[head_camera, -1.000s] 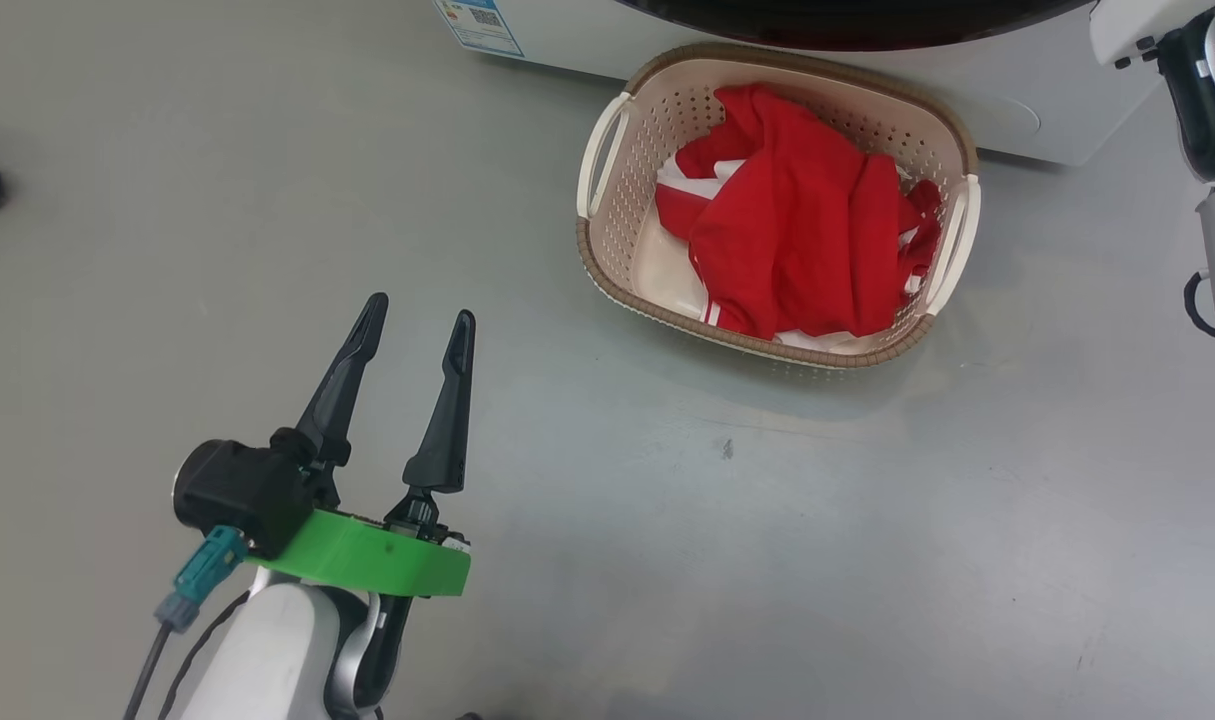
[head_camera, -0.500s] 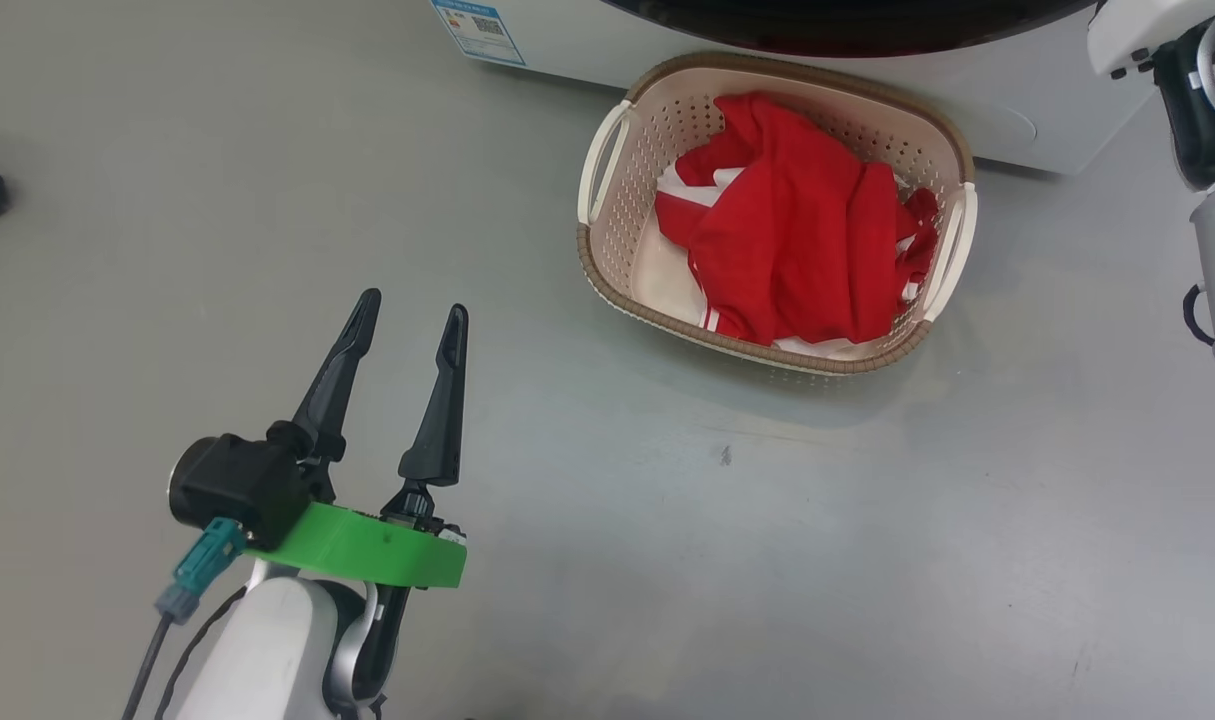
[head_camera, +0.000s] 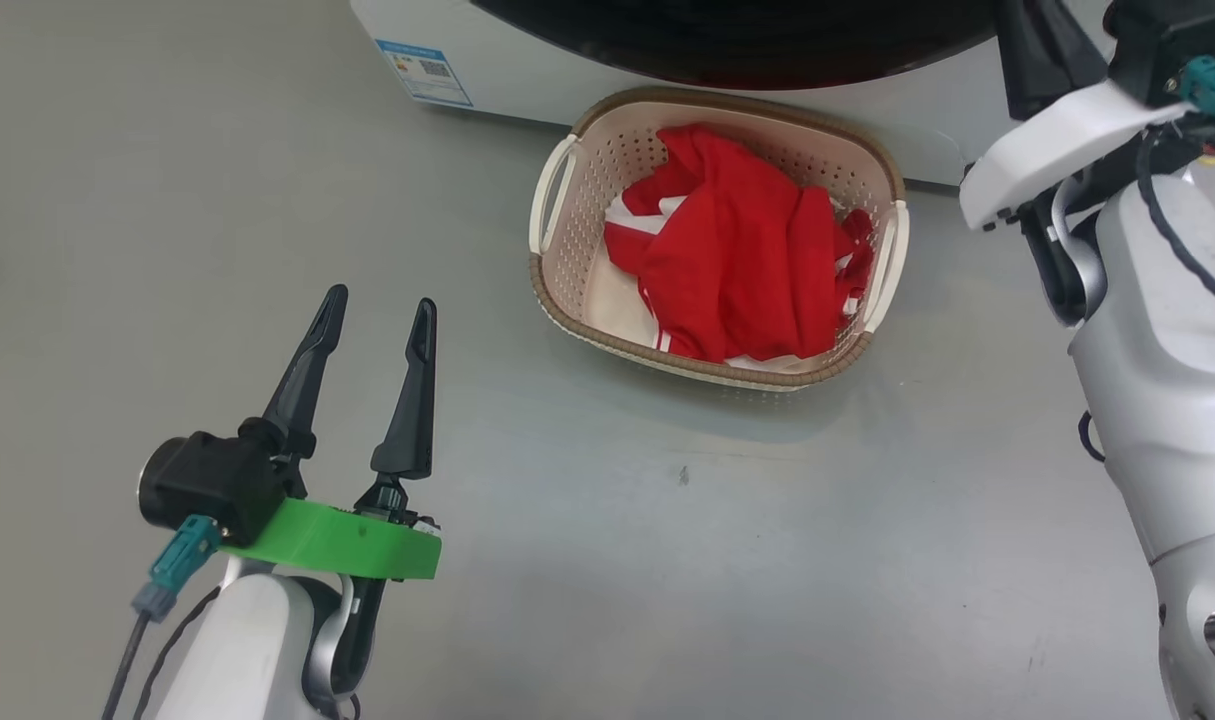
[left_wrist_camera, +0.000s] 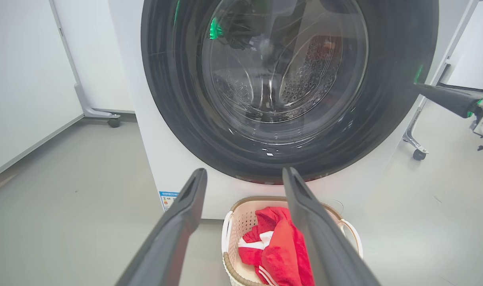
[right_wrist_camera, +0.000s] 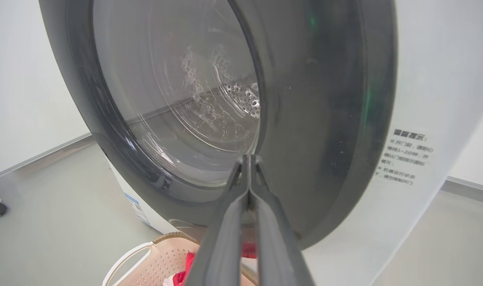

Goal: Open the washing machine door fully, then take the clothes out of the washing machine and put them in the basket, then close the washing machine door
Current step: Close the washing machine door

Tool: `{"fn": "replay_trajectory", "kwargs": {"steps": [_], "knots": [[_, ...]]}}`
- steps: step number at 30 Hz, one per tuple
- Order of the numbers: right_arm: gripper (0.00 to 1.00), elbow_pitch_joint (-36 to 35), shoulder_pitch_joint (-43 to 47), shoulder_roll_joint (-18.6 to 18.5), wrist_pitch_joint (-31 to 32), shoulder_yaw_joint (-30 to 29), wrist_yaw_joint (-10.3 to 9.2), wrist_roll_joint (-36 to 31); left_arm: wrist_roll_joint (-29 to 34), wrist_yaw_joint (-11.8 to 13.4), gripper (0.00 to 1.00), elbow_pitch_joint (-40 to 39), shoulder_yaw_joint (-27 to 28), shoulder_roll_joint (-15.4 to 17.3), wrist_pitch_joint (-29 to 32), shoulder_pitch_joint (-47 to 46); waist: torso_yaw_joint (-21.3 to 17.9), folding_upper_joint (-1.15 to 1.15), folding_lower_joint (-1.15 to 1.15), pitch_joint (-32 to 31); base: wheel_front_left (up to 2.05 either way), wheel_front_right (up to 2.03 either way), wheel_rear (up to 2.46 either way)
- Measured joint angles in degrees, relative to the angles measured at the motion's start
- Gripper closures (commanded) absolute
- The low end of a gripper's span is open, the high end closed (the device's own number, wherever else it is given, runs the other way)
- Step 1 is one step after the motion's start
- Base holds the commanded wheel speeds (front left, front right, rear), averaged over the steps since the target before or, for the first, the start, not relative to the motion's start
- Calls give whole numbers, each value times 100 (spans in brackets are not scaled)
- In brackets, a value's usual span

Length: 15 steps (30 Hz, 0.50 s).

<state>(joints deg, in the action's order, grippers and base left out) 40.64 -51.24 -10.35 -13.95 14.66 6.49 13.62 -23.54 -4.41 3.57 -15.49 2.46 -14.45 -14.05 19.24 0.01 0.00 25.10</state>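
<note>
The washing machine (head_camera: 507,70) stands at the top of the head view. Its black door (left_wrist_camera: 384,99) lies flush against the white front, and bare steel drum shows through the glass. Just before it on the floor, the cream basket (head_camera: 549,290) holds the red clothes (head_camera: 737,250) with white stripes. My left gripper (head_camera: 382,297) hovers open and empty over the floor, left of the basket. My right gripper (right_wrist_camera: 248,159) is shut on nothing, with its tips close to the door's (right_wrist_camera: 313,119) black ring beside the glass. Contact is unclear.
Grey floor spreads around the basket. A wheeled frame leg with a caster (left_wrist_camera: 114,122) stands left of the machine and another caster (left_wrist_camera: 418,154) right of it. My pale right arm (head_camera: 1147,330) fills the head view's right side.
The head camera has moved, so the machine and basket sit lower and further left in the picture and more of my right arm shows. Both grippers keep their states.
</note>
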Motion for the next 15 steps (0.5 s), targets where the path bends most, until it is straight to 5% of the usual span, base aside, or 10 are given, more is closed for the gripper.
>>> {"fn": "replay_trajectory", "kwargs": {"steps": [5, 6, 8, 9, 10, 15], "knots": [[100, -177, 477, 27, -49, 30, 10, 24, 69, 0, 0, 77, 40, 20, 0, 4, -177, 0, 0, -140, 0, 0, 0], [76, -211, 583, 37, -49, 15, 10, 47, 81, -1, 0, 100, 42, 23, 0, 7, -210, 0, 0, -176, 0, 0, 0], [47, -279, 803, 67, -49, -36, 10, 86, 96, 0, 0, 131, 57, 34, 0, 16, -279, 0, 0, -248, 0, 0, 0], [16, -298, 915, 87, -51, -67, 10, 104, 97, 0, 0, 140, 59, 43, 0, 21, -312, 0, 0, -285, 0, 0, 0], [0, -321, 1031, 100, -49, -94, 9, 109, 103, -1, 0, 149, 59, 52, 0, 25, -347, 0, 0, -323, 0, 0, 0], [0, -723, 1552, 149, -49, -360, -87, 201, 145, -2, 0, 204, 68, 88, 0, 142, -517, 0, 0, -526, 0, 0, 0]]}}
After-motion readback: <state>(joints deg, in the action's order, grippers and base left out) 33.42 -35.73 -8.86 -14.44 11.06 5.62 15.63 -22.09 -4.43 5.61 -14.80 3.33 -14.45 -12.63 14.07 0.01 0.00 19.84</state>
